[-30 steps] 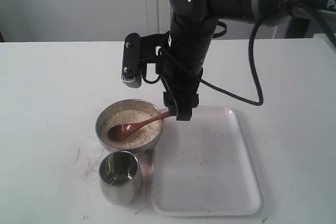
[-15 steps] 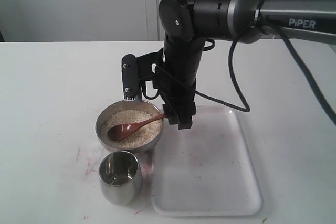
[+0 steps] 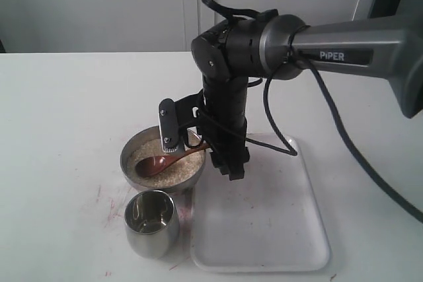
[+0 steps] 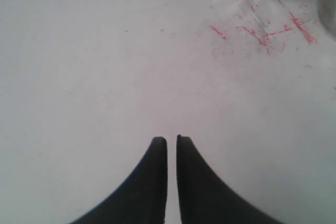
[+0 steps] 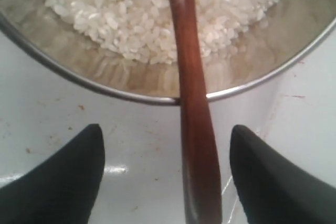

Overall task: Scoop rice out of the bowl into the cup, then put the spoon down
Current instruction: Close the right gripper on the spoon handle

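Observation:
The steel bowl (image 3: 131, 153) holds off-white rice (image 3: 177, 165). The dark wooden spoon (image 3: 152, 164) lies with its head on the rice and its handle over the bowl's rim (image 5: 63, 69). In the right wrist view the spoon's handle (image 5: 193, 103) runs between the fingers of my right gripper (image 5: 165, 129), which is open, with a gap on either side. That gripper (image 3: 231, 163) hangs low beside the bowl, over the tray. The steel cup (image 3: 152, 224) stands in front of the bowl. My left gripper (image 4: 171, 140) is shut and holds nothing, over bare table.
A white plastic tray (image 3: 271, 229) lies to the right of the bowl and cup. Red scribble marks (image 4: 262, 30) stain the white table to the left of the bowl. The right arm's wrist camera bracket (image 3: 168, 130) hangs over the bowl.
The right arm has come down and leaned forward, bringing its gripper lower next to the bowl. The spoon's head has stayed on the rice. The cup and bowl have not moved.

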### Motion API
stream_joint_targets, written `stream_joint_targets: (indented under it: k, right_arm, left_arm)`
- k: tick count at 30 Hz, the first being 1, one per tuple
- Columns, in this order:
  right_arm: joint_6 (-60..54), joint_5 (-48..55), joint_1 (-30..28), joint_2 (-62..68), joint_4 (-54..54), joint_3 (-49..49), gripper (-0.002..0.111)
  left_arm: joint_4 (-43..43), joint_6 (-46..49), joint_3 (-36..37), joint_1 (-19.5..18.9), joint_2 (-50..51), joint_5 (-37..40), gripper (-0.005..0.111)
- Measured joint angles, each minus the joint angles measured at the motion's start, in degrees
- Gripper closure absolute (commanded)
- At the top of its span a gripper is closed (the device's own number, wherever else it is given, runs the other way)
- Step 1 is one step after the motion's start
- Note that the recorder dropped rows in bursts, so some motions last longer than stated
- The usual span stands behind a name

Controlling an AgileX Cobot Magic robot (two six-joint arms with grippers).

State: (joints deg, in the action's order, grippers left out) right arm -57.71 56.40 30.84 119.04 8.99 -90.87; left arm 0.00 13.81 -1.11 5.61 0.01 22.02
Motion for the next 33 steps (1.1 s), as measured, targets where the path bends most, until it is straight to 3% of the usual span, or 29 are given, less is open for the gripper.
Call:
stream_joint_targets:
  k: [10,22,33]
  right_arm:
    - [3.4,5.1,0.0,0.4,-1.5,0.0,0.070]
    - [4.9,5.7,0.0,0.4,-8.7,0.0,0.074]
    - [7.8,6.4,0.0,0.3,-9.0,0.0,0.108]
  left_arm:
    - [0.0,0.0,0.0,0.0,0.0,0.0,0.092]
    - [0.0,0.0,0.0,0.0,0.0,0.0,0.092]
    - [0.0,0.0,0.0,0.0,0.0,0.0,0.092]
